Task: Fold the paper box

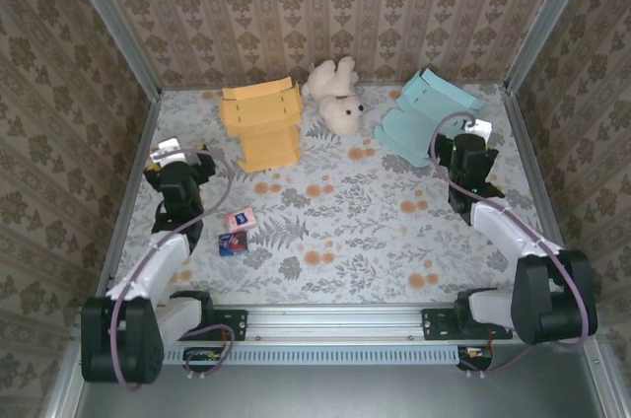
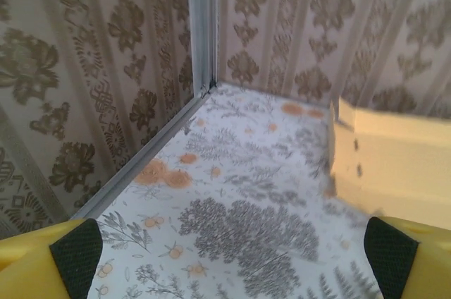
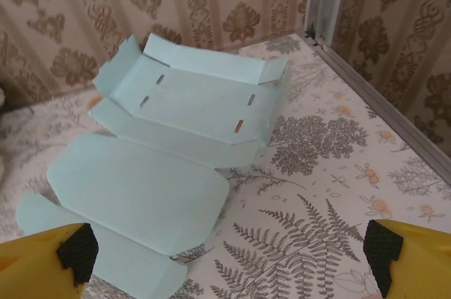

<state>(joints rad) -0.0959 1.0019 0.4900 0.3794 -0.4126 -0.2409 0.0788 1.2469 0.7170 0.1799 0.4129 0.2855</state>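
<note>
Two unfolded paper boxes lie toward the far edge of the flower-patterned tabletop (image 1: pixel 375 231). The yellow paper box (image 1: pixel 261 122) lies left of the middle, its far part bent upward. The blue paper box (image 1: pixel 424 112) is nearer the far right corner. A white stuffed toy (image 1: pixel 335 98) lies between them, close to the far edge and apart from both.

The left claw (image 1: pixel 182 154) hangs near the left edge, released, with its fingers spread wide. From its wrist camera the left claw (image 2: pixel 232 249) faces the far left corner over bare tabletop, and the yellow paper box (image 2: pixel 394 165) shows blurred to its right, not touched.

The right claw (image 1: pixel 461 132) hangs near the right edge, just on the near side of the blue paper box, also released and wide apart. In its wrist view the right claw (image 3: pixel 229 249) stands over the near end of the blue paper box (image 3: pixel 183 108), which lies mostly flat with its side flaps tilted up and small slots visible in the middle panel.

A pink packet (image 1: pixel 240 220) and a dark blue packet (image 1: pixel 233 244) lie just beside each other by the left arm.
</note>
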